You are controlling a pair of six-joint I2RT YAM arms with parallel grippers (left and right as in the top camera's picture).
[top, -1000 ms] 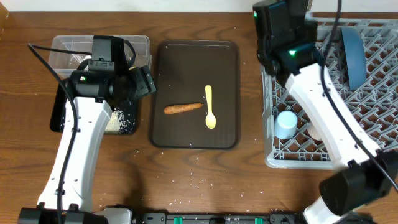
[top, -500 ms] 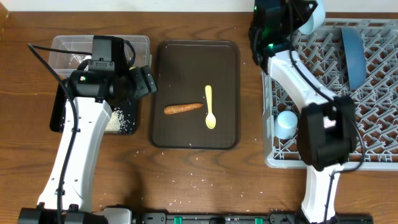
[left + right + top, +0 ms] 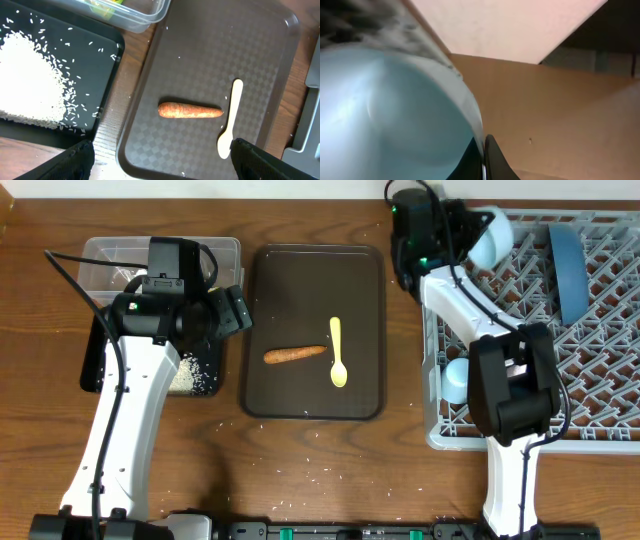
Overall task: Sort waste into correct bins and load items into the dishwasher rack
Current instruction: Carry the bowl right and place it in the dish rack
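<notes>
On brown tray (image 3: 300,290): carrot (image 3: 295,354), yellow spoon (image 3: 338,355); black tray (image 3: 92,60): rice (image 3: 30,85).

Wooden table (image 3: 300,470) bearing clear tub (image 3: 100,260), black tray (image 3: 90,370), brown serving tray (image 3: 300,290), grey lattice rack (image 3: 600,310), stray rice grains (image 3: 318,473).

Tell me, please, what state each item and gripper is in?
left gripper, open.
right gripper, shut on the light-blue-lined bowl.
light-blue-lined bowl, held over the dishwasher rack.
dark blue dish, on edge in the rack.
small blue cup, racked.
carrot, lying on the brown tray.
yellow spoon, lying on brown tray.
rice, piled in the black tray.
</notes>
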